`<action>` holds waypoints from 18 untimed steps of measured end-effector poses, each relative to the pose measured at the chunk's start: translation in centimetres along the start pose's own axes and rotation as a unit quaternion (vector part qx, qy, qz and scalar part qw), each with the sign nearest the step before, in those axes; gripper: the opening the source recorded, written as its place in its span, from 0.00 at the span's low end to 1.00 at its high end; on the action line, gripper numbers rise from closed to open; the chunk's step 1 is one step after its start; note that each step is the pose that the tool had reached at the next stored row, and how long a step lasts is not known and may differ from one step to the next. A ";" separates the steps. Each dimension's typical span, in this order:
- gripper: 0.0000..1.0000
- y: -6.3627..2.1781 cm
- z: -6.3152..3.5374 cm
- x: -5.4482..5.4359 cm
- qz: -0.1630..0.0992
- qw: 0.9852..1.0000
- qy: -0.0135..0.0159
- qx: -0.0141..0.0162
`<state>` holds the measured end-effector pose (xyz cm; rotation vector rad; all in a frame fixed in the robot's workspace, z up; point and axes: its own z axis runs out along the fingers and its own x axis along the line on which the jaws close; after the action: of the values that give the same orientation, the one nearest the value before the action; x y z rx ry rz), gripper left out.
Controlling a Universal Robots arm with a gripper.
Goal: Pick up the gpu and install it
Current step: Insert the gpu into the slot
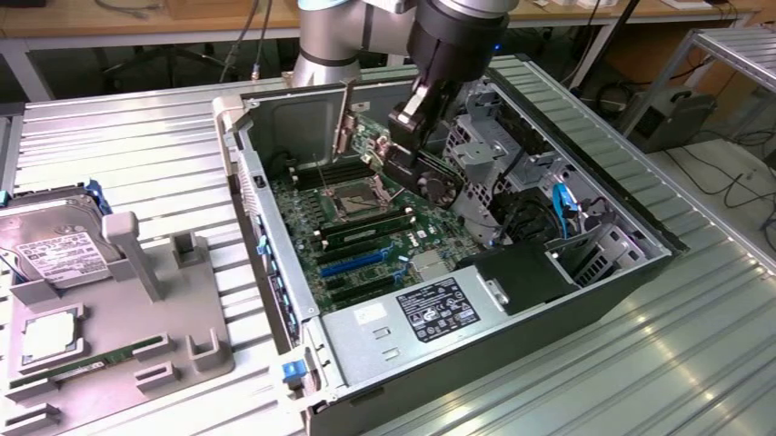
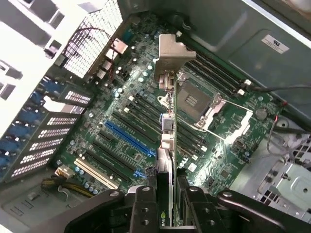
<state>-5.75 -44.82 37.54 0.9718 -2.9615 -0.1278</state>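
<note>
Silver bracket [image 2: 171, 51] is leading the way here: the gpu [image 2: 167, 145] is hanging edge-on inside the open case [image 1: 522, 363], above the motherboard [image 2: 221, 167]. The gripper [image 2: 167, 208] is clamping it, one finger pressing each face at the card's near end. Its long axis is running straight out from the jaws to that bracket, which in the exterior view is pointing roughly toward the case's rear wall. Right now the card is hovering over the memory slots beside the empty CPU socket [image 2: 197, 99], clear of the board. The blue expansion slot [image 2: 129, 138] is sitting off to one side, lower in the exterior view. By my read, the card's edge is lying angled across that slot, not along it.
</note>
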 end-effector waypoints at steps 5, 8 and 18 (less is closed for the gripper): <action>0.26 -0.01 0.05 0.0 -0.047 0.999 0.003 -0.001; 0.26 -0.01 0.08 0.0 -0.081 0.997 0.006 -0.002; 0.26 -0.02 0.24 0.0 -0.169 0.986 0.012 -0.003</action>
<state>-5.75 -44.82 37.30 1.4549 -2.7439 -0.1280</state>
